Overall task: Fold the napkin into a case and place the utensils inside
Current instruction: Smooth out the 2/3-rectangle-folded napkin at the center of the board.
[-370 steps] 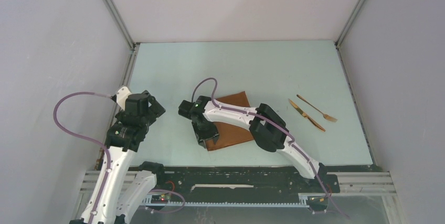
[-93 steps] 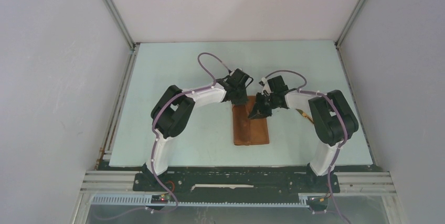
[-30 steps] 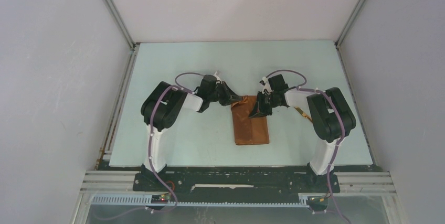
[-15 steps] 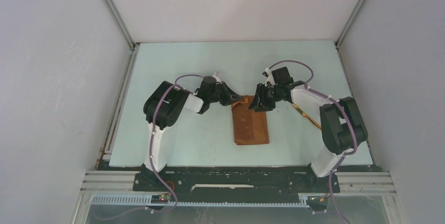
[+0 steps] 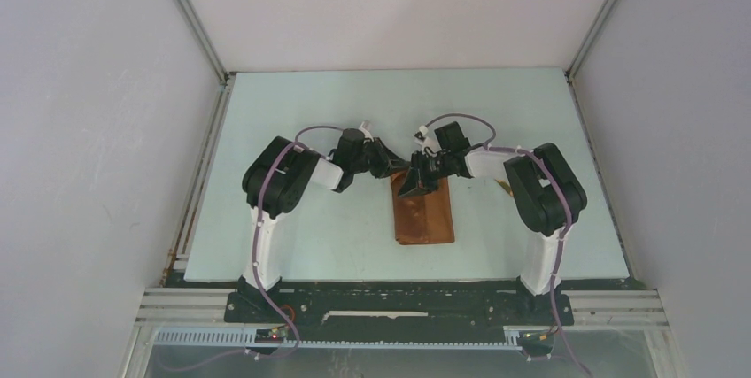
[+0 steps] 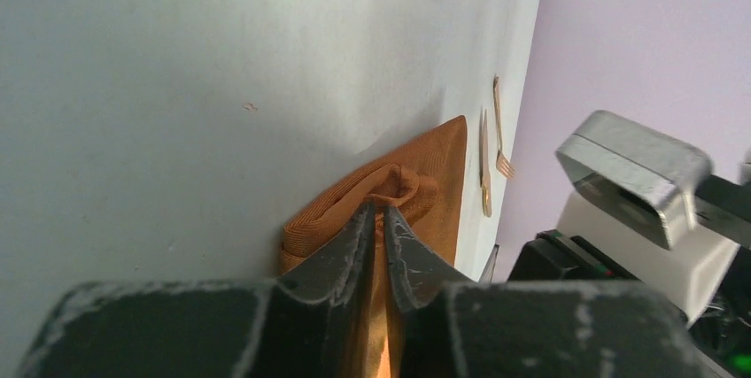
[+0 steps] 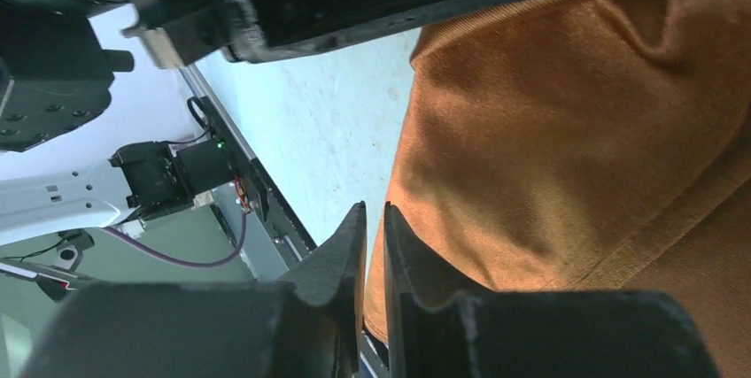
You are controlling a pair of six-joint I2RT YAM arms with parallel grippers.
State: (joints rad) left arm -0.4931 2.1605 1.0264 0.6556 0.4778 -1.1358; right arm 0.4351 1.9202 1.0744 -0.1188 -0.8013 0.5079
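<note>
The rust-orange napkin [image 5: 425, 216] lies folded into a narrow strip at the table's middle, long side running near to far. My left gripper [image 5: 398, 168] is at its far left corner, shut on a bunched fold of the cloth [image 6: 396, 185]. My right gripper [image 5: 413, 183] is just beside it over the same corner. Its jaws are nearly together, with the napkin's [image 7: 567, 121] left edge in the slim gap. The two golden utensils, a knife [image 6: 485, 165] and a fork [image 6: 499, 130], lie on the table past the cloth. In the top view my right arm hides most of them.
The pale blue-green table [image 5: 310, 112] is walled by white panels on three sides. Both arms bend inward and nearly meet over the napkin's far end. A black rail [image 5: 398, 294] runs along the near edge by the arm bases.
My right gripper has moved away and slightly right to the napkin's far left corner, opening and closing again on the way. The left gripper has come down and closed on the bunched corner.
</note>
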